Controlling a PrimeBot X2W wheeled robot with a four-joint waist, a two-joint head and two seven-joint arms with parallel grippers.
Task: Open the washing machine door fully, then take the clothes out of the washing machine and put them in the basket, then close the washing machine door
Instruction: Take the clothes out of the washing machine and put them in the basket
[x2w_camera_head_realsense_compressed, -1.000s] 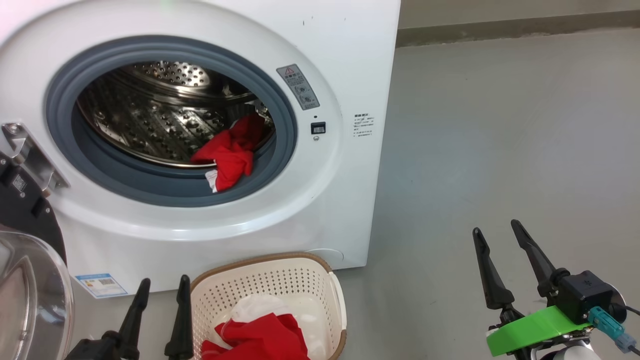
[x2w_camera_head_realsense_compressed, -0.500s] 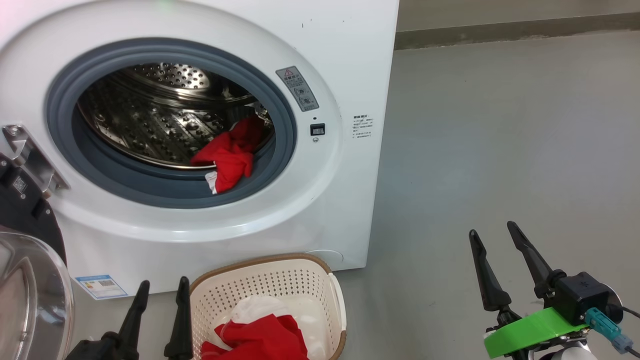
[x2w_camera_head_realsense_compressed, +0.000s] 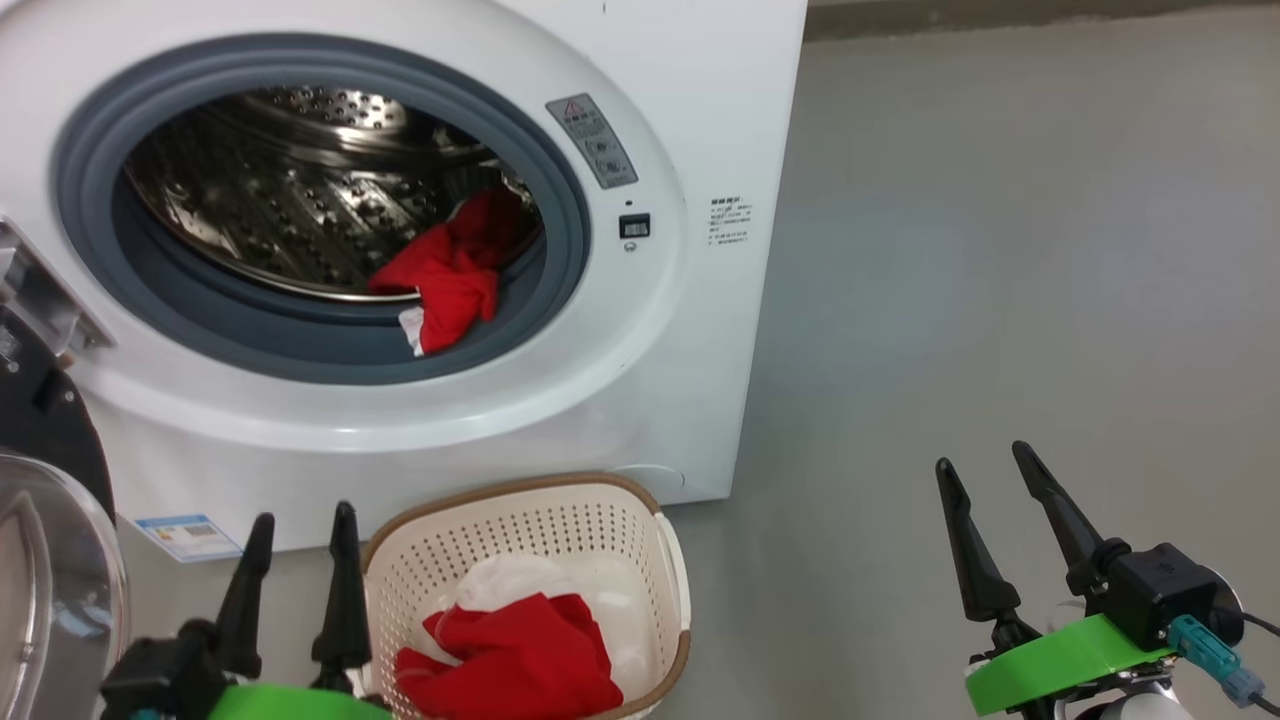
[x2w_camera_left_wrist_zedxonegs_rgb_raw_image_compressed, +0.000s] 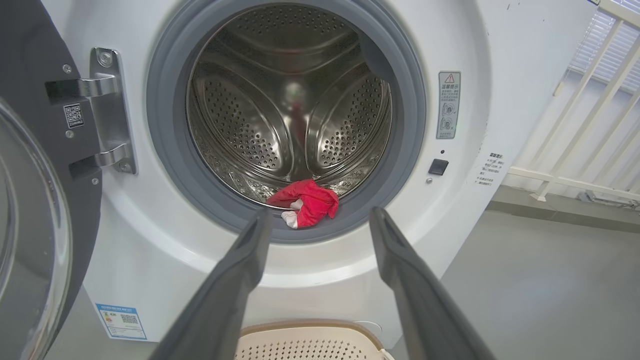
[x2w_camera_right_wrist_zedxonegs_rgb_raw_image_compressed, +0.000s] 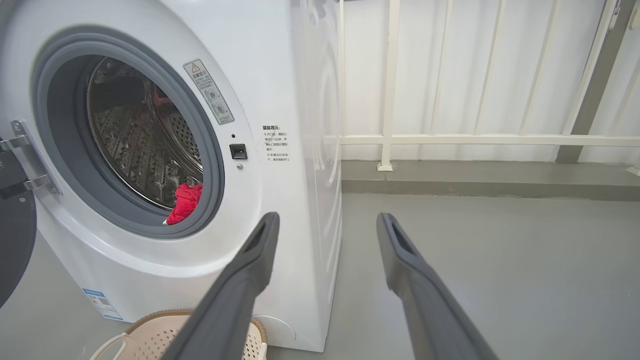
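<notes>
The white washing machine (x2w_camera_head_realsense_compressed: 690, 120) stands with its black door (x2w_camera_head_realsense_compressed: 45, 560) swung open to the left. A red garment (x2w_camera_head_realsense_compressed: 445, 275) lies on the grey ring at the drum's lower right, and the left wrist view has it (x2w_camera_left_wrist_zedxonegs_rgb_raw_image_compressed: 307, 202) between the fingers' tips. Another red garment (x2w_camera_head_realsense_compressed: 520, 655) lies in the cream basket (x2w_camera_head_realsense_compressed: 520, 510) on the floor below the opening. My left gripper (x2w_camera_head_realsense_compressed: 300, 525) is open and empty, just left of the basket. My right gripper (x2w_camera_head_realsense_compressed: 985, 465) is open and empty over the floor, right of the machine.
Grey floor (x2w_camera_head_realsense_compressed: 1000, 250) stretches to the right of the machine. A white railing (x2w_camera_right_wrist_zedxonegs_rgb_raw_image_compressed: 450, 139) runs along the back wall. The open door's glass bowl (x2w_camera_left_wrist_zedxonegs_rgb_raw_image_compressed: 30, 240) bulges at the far left, close to my left arm.
The head camera has tipped down and shifted, so the machine sits higher in the picture. More of the left gripper's body shows. Clothes and basket have not moved.
</notes>
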